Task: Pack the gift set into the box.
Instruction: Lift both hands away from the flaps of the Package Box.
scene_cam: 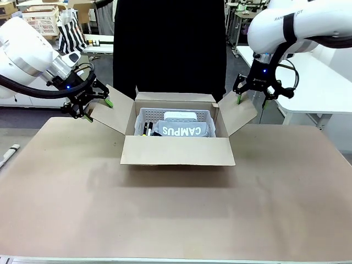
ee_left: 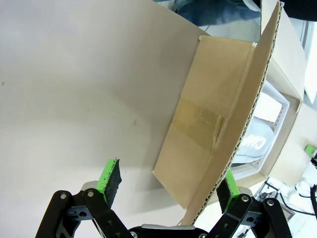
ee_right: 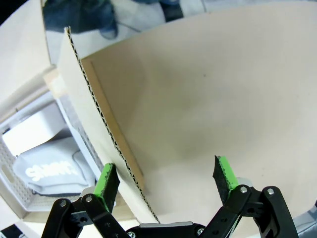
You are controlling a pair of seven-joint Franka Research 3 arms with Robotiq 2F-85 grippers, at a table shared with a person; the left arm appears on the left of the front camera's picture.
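L gripper [ee_left: 167,179]: jaws wide apart. The corrugated edge of the box's left flap [scene_cam: 113,115] runs up between the green pads [ee_left: 110,174], closer to the pad at picture right. Can't tell if it touches that pad. Nothing clamped.

R gripper [ee_right: 165,177]: also spread wide, astride the right flap [scene_cam: 237,113]. The flap edge passes just beside one pad, and contact is uncertain from the wrist cam. The other pad stands off over the bare table.

In the front view both grippers hang at the outer ends of the splayed side flaps, with the arms cut off by the frame edges.

Box [scene_cam: 177,151]: open, mid-table, near flap folded down in front, far flap low behind.

Inside sits a pale slotted basket [scene_cam: 142,115] holding the gift set. CAMPUS pack [scene_cam: 182,130] lies flat with its lettering upside down to the cam. A pale flat piece [scene_cam: 180,115] sits behind it. Pens [scene_cam: 147,128] are at its left, mostly hidden by the box wall; prob. two or three, hard to count.

Person [scene_cam: 169,44]: dark torso behind the box, hands out of sight.

Table [scene_cam: 165,220]: brown covering.
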